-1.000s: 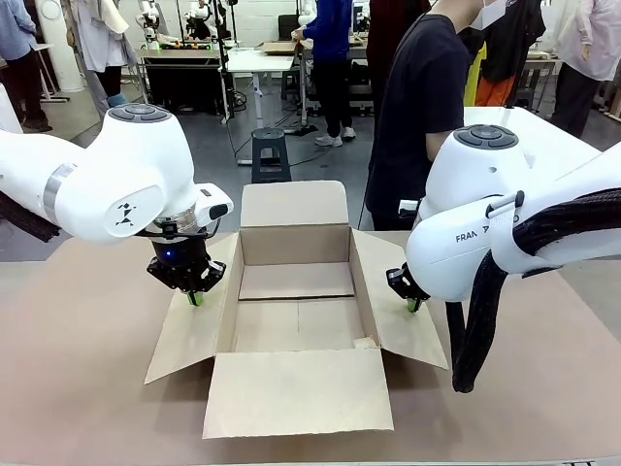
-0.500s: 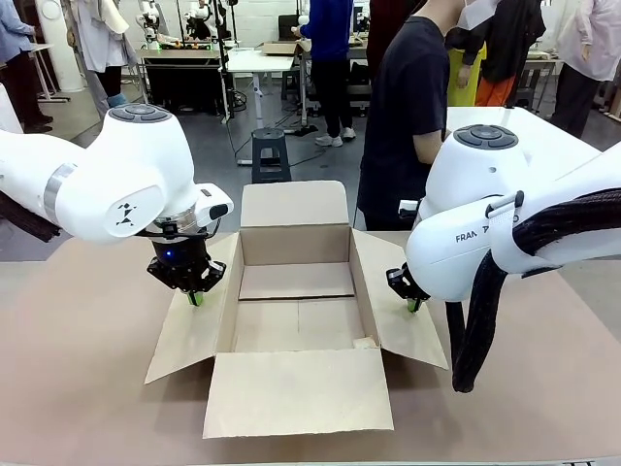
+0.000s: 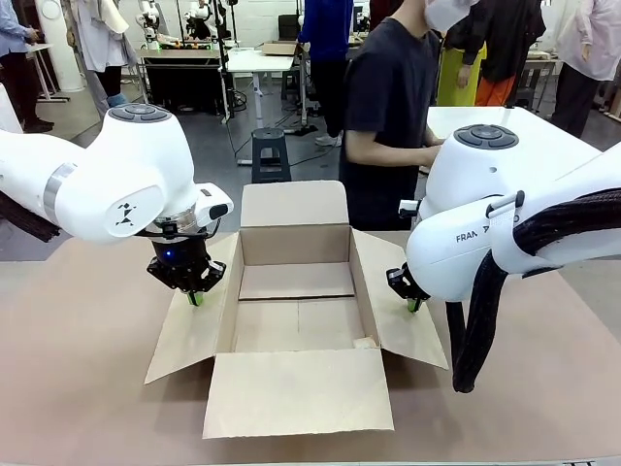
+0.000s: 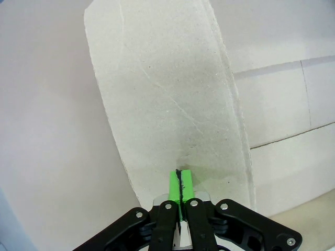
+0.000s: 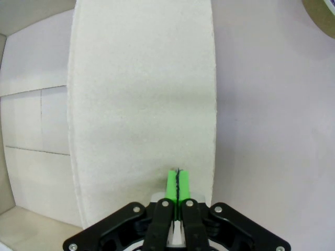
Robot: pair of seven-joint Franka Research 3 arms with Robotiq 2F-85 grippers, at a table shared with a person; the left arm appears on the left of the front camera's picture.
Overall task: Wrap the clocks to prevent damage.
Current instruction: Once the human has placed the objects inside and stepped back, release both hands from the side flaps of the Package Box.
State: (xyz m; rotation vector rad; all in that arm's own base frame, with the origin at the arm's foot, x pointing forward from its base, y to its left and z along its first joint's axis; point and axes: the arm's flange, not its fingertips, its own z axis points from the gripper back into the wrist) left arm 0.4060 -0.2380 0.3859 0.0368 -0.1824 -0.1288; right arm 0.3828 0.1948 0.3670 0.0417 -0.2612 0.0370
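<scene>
Left gripper (image 4: 179,172); right gripper (image 5: 178,172) — closed, touching box (image 3: 291,325) flaps

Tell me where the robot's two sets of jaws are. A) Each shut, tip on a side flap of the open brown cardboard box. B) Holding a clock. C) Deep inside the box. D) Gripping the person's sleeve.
A: the left jaws are shut with their tip against the left flap, and the right jaws likewise against the right flap, of the open brown cardboard box.
</scene>
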